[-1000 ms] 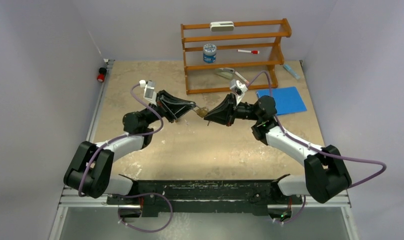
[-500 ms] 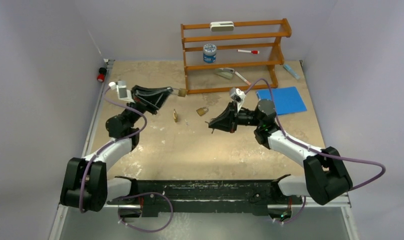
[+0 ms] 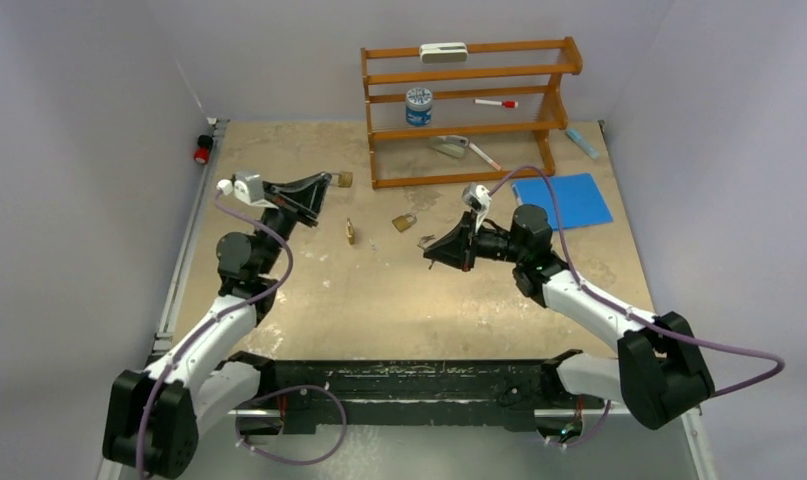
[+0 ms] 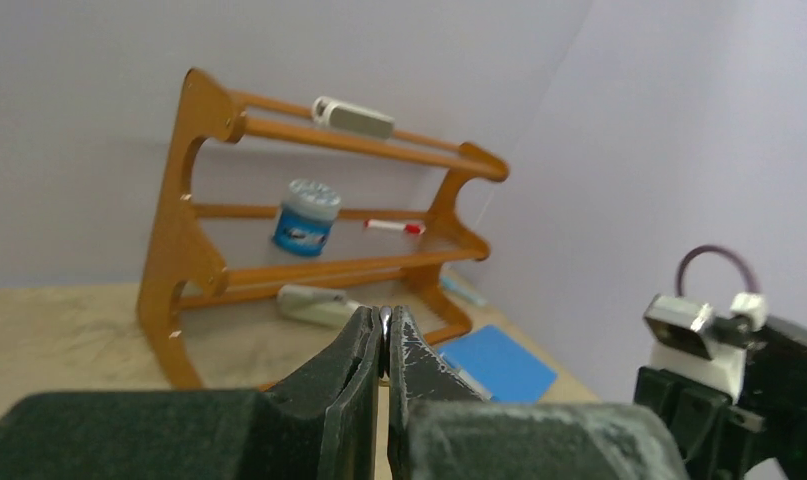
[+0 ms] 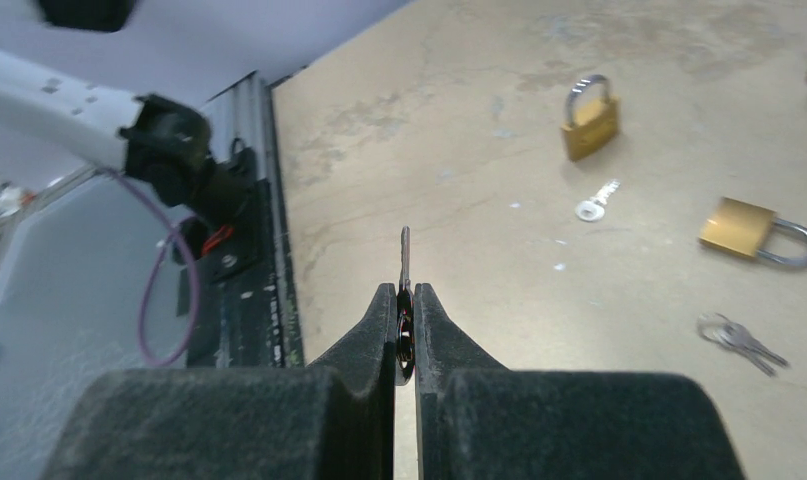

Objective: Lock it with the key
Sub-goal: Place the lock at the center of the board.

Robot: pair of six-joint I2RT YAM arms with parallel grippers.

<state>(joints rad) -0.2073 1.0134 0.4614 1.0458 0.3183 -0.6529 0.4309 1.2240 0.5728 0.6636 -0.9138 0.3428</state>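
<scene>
From above, the left gripper [image 3: 330, 181], pinching a padlock [image 3: 345, 180], and the right gripper [image 3: 428, 243] have drawn apart; the left wrist shows jaws closed on it, and the right wrist shows the key [image 5: 405, 260] clamped, so the key's work in the padlock is probably done.

Even, soft light; perhaps blurred foregrounds.

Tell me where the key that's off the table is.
The key is pinched in the right gripper, mid-frame in the right wrist view; a brass padlock lies to its right.
</scene>
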